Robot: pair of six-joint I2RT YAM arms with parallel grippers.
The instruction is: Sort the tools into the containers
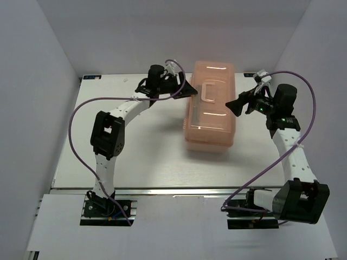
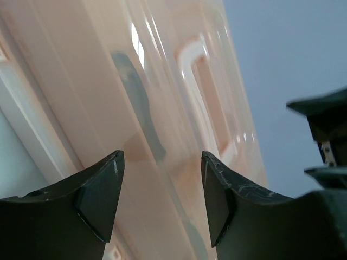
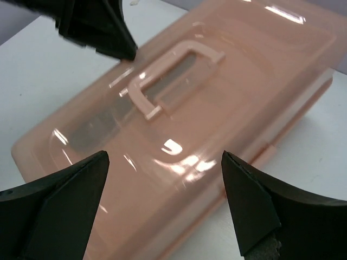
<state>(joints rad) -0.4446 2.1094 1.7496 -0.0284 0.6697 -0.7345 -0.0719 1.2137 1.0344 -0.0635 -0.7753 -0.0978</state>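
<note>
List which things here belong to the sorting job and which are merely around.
Job: pink toolbox, lid shut; left tool and right tool, both open.
Merely around: purple cables; white table.

Lab test cell, white walls (image 1: 38, 81), white table (image 1: 146, 162)

A closed salmon-pink toolbox (image 3: 227, 92) lies on the white worktop (image 3: 43, 70), its lid handle (image 3: 176, 73) folded flat. In the foreground the right arm's fingers (image 3: 59, 211) stand wide apart, holding nothing. The left arm's dark fingers (image 3: 100, 30) reach in at top left, close to the handle.
</note>
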